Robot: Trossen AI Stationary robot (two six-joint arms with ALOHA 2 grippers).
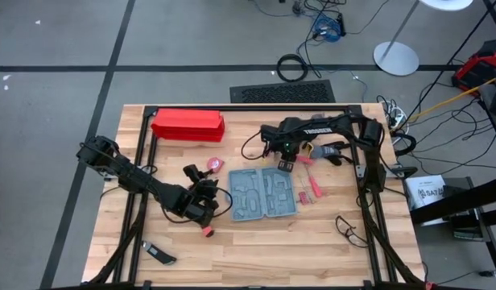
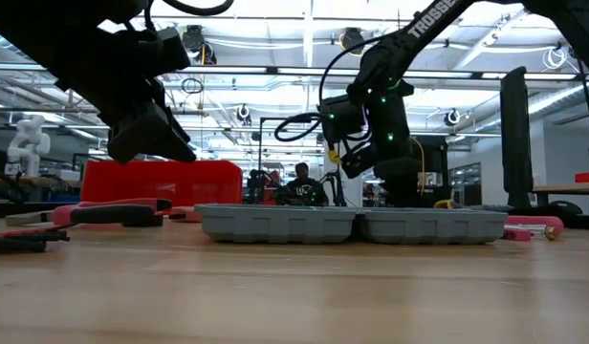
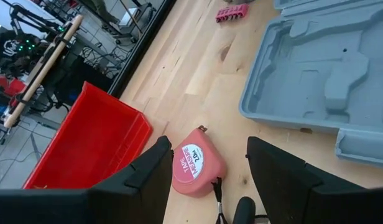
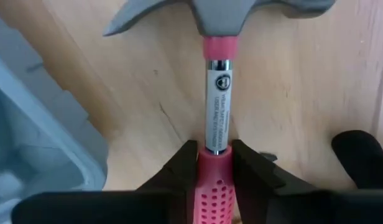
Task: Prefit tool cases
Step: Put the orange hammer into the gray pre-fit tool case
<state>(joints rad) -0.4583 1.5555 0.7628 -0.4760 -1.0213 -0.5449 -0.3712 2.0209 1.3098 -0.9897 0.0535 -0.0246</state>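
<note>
The tool case (image 1: 264,193) lies open and flat near the middle of the table (image 1: 256,258), both grey halves with their moulded recesses facing up and empty as far as the high view shows. Just off its far edge, toward the table's far right, the right gripper (image 4: 213,158) has its fingers pinched on a hammer (image 4: 215,93) at the top of the pink grip, where the labelled metal shaft begins; the steel head points away from the wrist, over bare wood beside the case's rim. Whether the hammer is clear of the table I cannot tell. A few small pink tools (image 1: 310,189) lie on the wood beside the case's right edge. On the near left side of the case the left gripper (image 3: 207,177) hovers with its jaws about half open and holding nothing, pointing toward a pink tape measure (image 3: 194,168) that sits on the wood between the case and the long red box (image 1: 188,125) at the far edge. The risk, as I judge it, lies in the hold so near the heavy head's shaft: the hammer could pivot between the fingers and droop, then come down askew across its recess, or catch the case's rim and shove the light shell toward the left arm.
</note>
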